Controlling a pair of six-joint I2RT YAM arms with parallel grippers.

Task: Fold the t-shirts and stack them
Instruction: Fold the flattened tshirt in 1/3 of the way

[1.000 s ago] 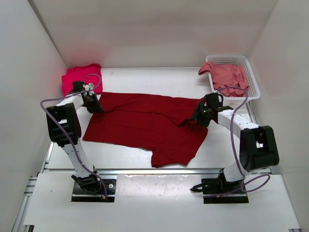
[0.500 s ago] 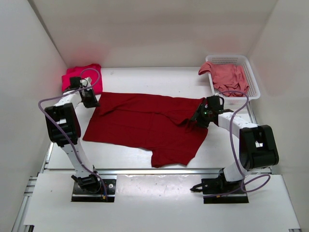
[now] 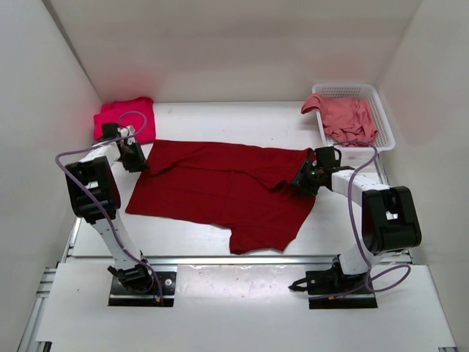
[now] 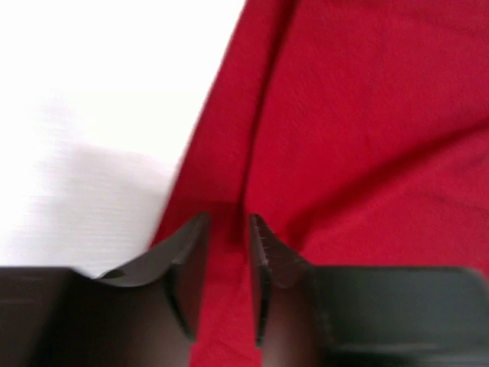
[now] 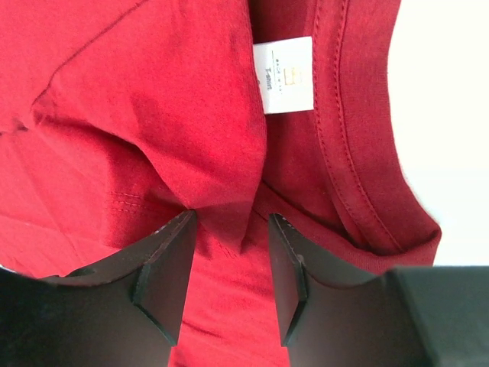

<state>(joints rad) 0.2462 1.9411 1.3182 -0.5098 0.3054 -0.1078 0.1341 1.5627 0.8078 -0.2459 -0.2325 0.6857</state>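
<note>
Three t-shirts in red shades are in play on the white surface (image 3: 220, 121). The dark crimson t-shirt (image 3: 220, 187) lies spread across the middle, rumpled near its collar (image 5: 359, 153). The bright pinkish-red t-shirt (image 3: 121, 117) lies folded in the far left corner. The faded salmon t-shirt (image 3: 348, 117) is heaped in the white mesh basket (image 3: 381, 110) at far right.

The left pincer (image 3: 135, 158) hangs at the crimson shirt's far left edge, its jaws a narrow way apart over the hem and clamping nothing. The right pincer (image 3: 304, 178) stands parted astride a raised ridge of cloth beside the neck label (image 5: 283, 74), not pinching it.

The cloth looks light, limp and thin, likely to sag, drag and bunch rather than hold any shape. A pinch on a doubled seam should hold better than one on a single flat layer. The shoulder line by the collar at right and the hem corner at left look the surest places, with both taken and lifted together.
</note>
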